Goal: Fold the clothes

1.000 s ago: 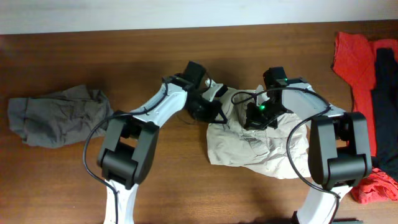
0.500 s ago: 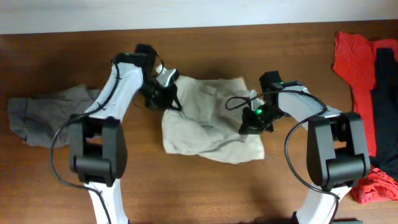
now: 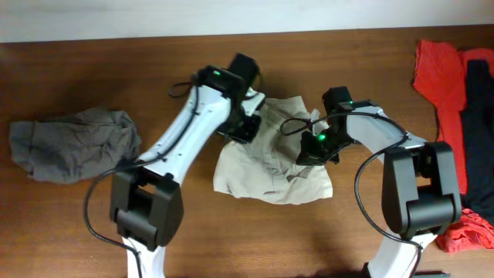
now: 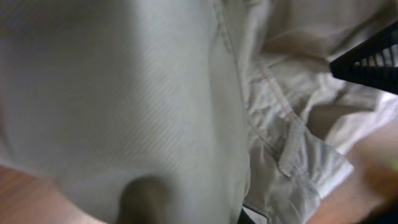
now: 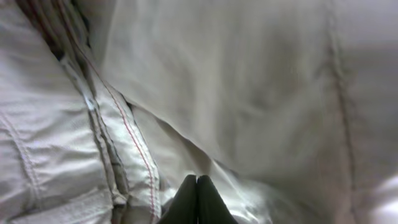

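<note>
1. On the wooden table (image 3: 77, 224), we see the beige shorts (image 3: 274, 166) crumpled at its middle.
2. Our right gripper (image 5: 197, 198) has its fingertips pressed together amid the cloth.
3. Our left gripper (image 3: 245, 127) sits at the shorts' upper-left edge; whether it is open or closed we cannot tell.

**A Count of Everything Seen**

There was one brown table (image 3: 77, 224). There were two robot arms, a left arm (image 3: 185, 131) and a right arm (image 3: 386, 135). There was one pair of beige shorts (image 3: 270, 166), one gray cloth (image 3: 73, 143) and one black cloth (image 3: 478, 116). There were two red ones, a top red cloth (image 3: 436, 73) and a bottom red cloth (image 3: 463, 232).
</note>
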Motion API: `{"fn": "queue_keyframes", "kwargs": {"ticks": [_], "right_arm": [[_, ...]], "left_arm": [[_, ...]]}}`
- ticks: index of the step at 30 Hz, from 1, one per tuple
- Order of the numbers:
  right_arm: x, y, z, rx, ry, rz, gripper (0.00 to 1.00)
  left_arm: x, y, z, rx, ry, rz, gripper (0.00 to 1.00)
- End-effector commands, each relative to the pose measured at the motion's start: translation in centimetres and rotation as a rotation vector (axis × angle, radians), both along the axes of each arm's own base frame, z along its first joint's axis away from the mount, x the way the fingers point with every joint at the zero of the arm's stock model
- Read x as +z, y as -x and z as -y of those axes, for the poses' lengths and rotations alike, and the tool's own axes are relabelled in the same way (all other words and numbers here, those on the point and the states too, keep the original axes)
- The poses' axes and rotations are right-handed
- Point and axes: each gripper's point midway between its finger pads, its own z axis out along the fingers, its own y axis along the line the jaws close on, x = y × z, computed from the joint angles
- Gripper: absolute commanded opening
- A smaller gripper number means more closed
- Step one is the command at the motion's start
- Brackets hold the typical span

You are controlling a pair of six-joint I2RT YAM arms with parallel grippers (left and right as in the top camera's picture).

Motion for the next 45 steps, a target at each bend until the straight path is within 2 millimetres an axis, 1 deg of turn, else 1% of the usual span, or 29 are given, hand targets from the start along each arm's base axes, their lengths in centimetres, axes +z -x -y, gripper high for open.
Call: {"fn": "queue_keyframes", "kwargs": {"ticks": [1,3,4,7,13,15,17,19,21,27,28,30,32,35,38,42,44,45], "right_arm": [[1.8,-0.6,-0.4,0.009,-0.025,0.067,0.04],[2.4,-1.1,-0.5,0.009,-0.033,0.102,0.04],[2.9,-1.4,-0.9,0.022,-0.059,0.127,0.04],[4.4,-1.6,-2.7,0.054,-0.177,0.165,0.04],[4.7,-2.3,-4.7,0.04,-0.208,0.185,0.04],[4.6,-2.7,-5.7,0.032,-0.216,0.19,0.04],[4.1,-3.1,-7.1,0.024,-0.226,0.189,0.04],[3.5,-3.3,-8.4,0.019,-0.235,0.182,0.04],[2.7,-3.2,-10.1,0.014,-0.245,0.168,0.04],[0.0,-2.7,-14.8,-0.007,-0.276,0.11,0.04],[-0.3,-2.3,-16.6,0.014,-0.316,0.107,0.04],[-0.1,-1.8,-18.4,0.045,-0.364,0.114,0.04],[0.2,-1.6,-19.6,0.073,-0.384,0.136,0.04],[0.3,-1.6,-19.7,0.075,-0.385,0.141,0.04],[0.1,-1.9,-18.0,0.037,-0.361,0.108,0.04],[0.7,-2.9,-14.3,0.013,-0.328,0.114,0.04],[1.3,-3.5,-11.9,-0.015,-0.3,0.123,0.05],[1.7,-3.9,-10.3,-0.037,-0.272,0.133,0.05]], "left_arm": [[1.3,-0.9,-1.6,0.096,-0.089,0.072,0.0],[1.3,-1.0,-1.6,0.116,-0.086,0.072,0.0],[1.3,-1.0,-1.6,0.115,-0.087,0.073,0.0],[1.3,-1.0,-1.6,0.119,-0.087,0.073,0.0],[1.6,-1.2,-1.4,0.134,-0.078,0.082,0.0],[2.0,-1.4,-1.3,0.135,-0.071,0.09,0.0],[2.7,-1.6,-1.0,0.135,-0.057,0.099,0.0],[3.3,-1.7,-0.8,0.135,-0.05,0.107,0.0],[3.8,-1.7,-0.3,0.127,-0.035,0.114,0.0],[5.0,-1.3,1.9,0.098,0.003,0.144,0.0],[5.3,-1.0,2.7,0.084,0.011,0.151,0.0],[5.3,-0.7,3.5,0.066,0.017,0.158,0.0],[5.4,-0.3,4.2,0.05,0.021,0.162,0.0],[5.4,-0.2,4.4,0.052,0.003,0.176,0.0],[5.3,-0.4,4.1,0.061,-0.011,0.186,0.0],[5.3,-0.5,4.2,0.061,-0.008,0.191,0.0],[5.2,-0.6,4.3,0.061,-0.004,0.195,0.0],[5.1,-0.7,4.3,0.061,-0.003,0.196,0.0]]}}
